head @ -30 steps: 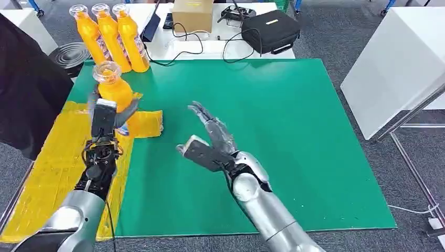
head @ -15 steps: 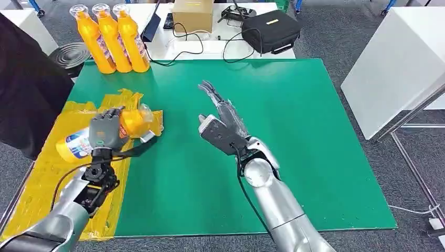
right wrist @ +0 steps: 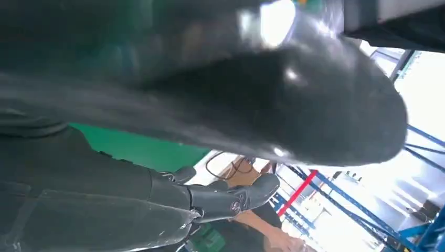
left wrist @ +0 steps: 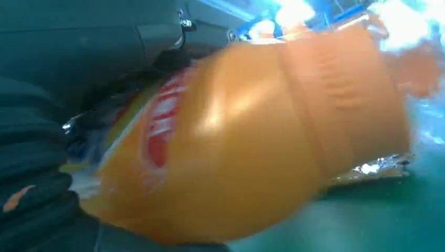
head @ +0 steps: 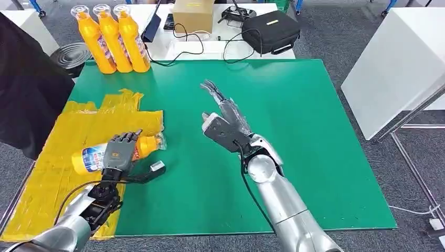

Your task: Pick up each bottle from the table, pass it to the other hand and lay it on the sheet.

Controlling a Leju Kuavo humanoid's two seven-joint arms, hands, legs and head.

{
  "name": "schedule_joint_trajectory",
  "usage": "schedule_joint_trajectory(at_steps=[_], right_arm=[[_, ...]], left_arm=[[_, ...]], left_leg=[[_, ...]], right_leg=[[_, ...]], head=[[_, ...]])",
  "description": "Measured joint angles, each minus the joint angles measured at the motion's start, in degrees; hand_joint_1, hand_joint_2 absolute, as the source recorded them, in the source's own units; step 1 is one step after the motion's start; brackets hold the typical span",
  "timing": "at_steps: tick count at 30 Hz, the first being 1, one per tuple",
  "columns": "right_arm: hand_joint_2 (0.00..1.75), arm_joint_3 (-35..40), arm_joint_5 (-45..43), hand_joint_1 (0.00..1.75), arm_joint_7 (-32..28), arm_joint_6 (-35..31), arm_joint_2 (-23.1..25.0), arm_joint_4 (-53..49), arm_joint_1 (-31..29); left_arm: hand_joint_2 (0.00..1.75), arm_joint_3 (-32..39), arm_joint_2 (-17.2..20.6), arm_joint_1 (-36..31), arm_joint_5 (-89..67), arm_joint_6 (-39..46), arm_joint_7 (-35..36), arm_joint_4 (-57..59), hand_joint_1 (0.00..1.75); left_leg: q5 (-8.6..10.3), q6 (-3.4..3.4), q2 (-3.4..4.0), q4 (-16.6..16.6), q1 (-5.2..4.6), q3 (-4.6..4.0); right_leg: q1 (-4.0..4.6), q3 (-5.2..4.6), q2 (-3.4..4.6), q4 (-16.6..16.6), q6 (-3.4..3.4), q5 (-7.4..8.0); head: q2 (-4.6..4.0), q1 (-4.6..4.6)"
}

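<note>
An orange bottle [head: 90, 159] with a blue and white label lies on its side on the yellow sheet [head: 47, 184], its neck toward the green mat. My left hand [head: 119, 152] is open over it, fingers over its middle and thumb stretched out over the mat's edge. The left wrist view has the same bottle [left wrist: 252, 147] close up and blurred. Above the mat's middle my right hand [head: 225, 123] hovers with fingers spread, holding nothing. Three more orange bottles [head: 113, 37] stand upright in a row at the mat's back left corner.
The green mat [head: 294, 136] covers most of the table. A person in dark clothing [head: 26, 89] stands at the left edge. Behind the mat are a cardboard box [head: 192, 14], a black bag [head: 270, 30] and cables. A white cabinet [head: 399, 68] stands at the right.
My left hand tipped the bottle from upright onto its side and brought it down and toward me onto the sheet. My right hand drew away to the right and rose slightly.
</note>
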Motion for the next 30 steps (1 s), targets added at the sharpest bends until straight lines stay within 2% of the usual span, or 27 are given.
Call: schedule_joint_trajectory(at_steps=[8, 11, 13, 16, 17, 19, 22, 23, 25, 30], right_arm=[[0.00, 0.00, 0.00, 0.00, -0.09, 0.18, -1.27, 0.02, 0.73], [0.00, 0.00, -0.11, 0.00, -0.64, -0.55, -1.75, 0.02, 1.24], [0.00, 0.00, -1.16, 0.00, -2.52, -2.59, -2.17, -0.02, 2.08], [0.00, -0.94, -2.90, 0.00, -6.55, -7.85, -2.49, -1.94, 4.75], [0.00, -1.40, -3.24, 0.00, -7.85, -9.89, -2.51, -3.11, 5.95], [0.00, -2.53, -4.13, 0.00, -10.09, -12.70, -2.73, -5.82, 8.55], [0.00, -4.37, -5.75, 0.00, -13.36, -12.48, -3.06, -9.31, 12.87], [0.00, -4.77, -5.90, 0.00, -14.37, -12.28, -3.04, -10.01, 14.07], [0.00, -5.25, -5.42, 0.00, -16.09, -12.59, -3.02, -10.82, 15.88], [0.00, -5.71, -8.58, 0.00, -20.48, -12.57, -1.80, -12.78, 19.50]], left_arm=[[0.00, 5.49, -1.25, 3.06, -0.87, 0.02, -5.84, -2.55, 0.00], [0.00, 7.58, -2.10, 5.90, 0.03, 0.04, -10.40, -6.81, 0.00], [0.00, 11.34, -3.79, 7.99, 5.20, 0.09, -19.44, -12.45, 0.00], [0.00, 22.17, -8.14, 8.87, 24.22, 0.13, -43.77, -19.59, 0.00], [0.00, 24.30, -8.85, 9.41, 34.12, -0.11, -48.37, -21.82, 0.00], [0.00, 24.88, -9.59, 10.26, 58.40, -4.95, -48.38, -27.00, 0.00], [0.00, 23.61, -10.38, 10.58, 80.70, -24.62, -48.31, -33.58, 0.00], [0.00, 23.46, -10.91, 10.49, 82.39, -31.86, -48.05, -34.52, 0.00], [0.00, 22.91, -12.44, 9.94, 82.34, -40.62, -47.55, -35.47, 0.00], [0.00, 19.35, -16.18, 8.93, 81.58, -47.58, -46.63, -35.34, 0.00]], left_leg=[[0.03, 0.03, -0.01, 0.01, -0.01, 0.03], [0.03, 0.04, 0.01, 0.02, -0.02, 0.02], [0.03, 0.04, 0.01, 0.04, -0.02, -0.01], [0.02, 0.04, -0.07, 0.02, -0.02, -0.10], [-0.03, 0.00, 0.03, 0.02, -0.02, -0.06], [-0.10, -0.03, 0.26, 0.02, -0.02, 0.00], [0.00, 0.03, -0.16, 0.02, -0.01, -0.09], [0.00, 0.03, -0.22, 0.01, 0.01, -0.12], [0.00, 0.03, -0.25, 0.01, -0.02, -0.12], [0.00, 0.08, -0.20, 0.03, -0.16, -0.10]], right_leg=[[-0.02, 0.03, 0.00, 0.00, 0.00, 0.00], [-0.02, -0.02, 0.01, 0.00, 0.00, 0.00], [-0.02, -0.09, 0.01, -0.01, 0.00, 0.00], [-0.02, -0.08, -0.06, 0.00, 0.01, 0.00], [-0.01, -0.11, 0.02, -0.01, 0.01, 0.00], [-0.01, -0.17, 0.19, -0.02, 0.01, 0.00], [0.01, -0.12, -0.32, -0.02, 0.10, -0.16], [0.02, -0.07, -0.40, -0.01, 0.12, -0.17], [-0.02, -0.04, -0.38, -0.01, 0.15, -0.14], [-0.14, -0.05, -0.33, -0.01, 0.17, -0.09]], head=[[0.00, 0.00], [0.00, 0.00], [0.00, 0.00], [0.00, 0.02], [0.00, 0.04], [0.00, -0.04], [0.00, 0.00], [0.00, 0.00], [0.00, -0.02], [0.00, -0.02]])
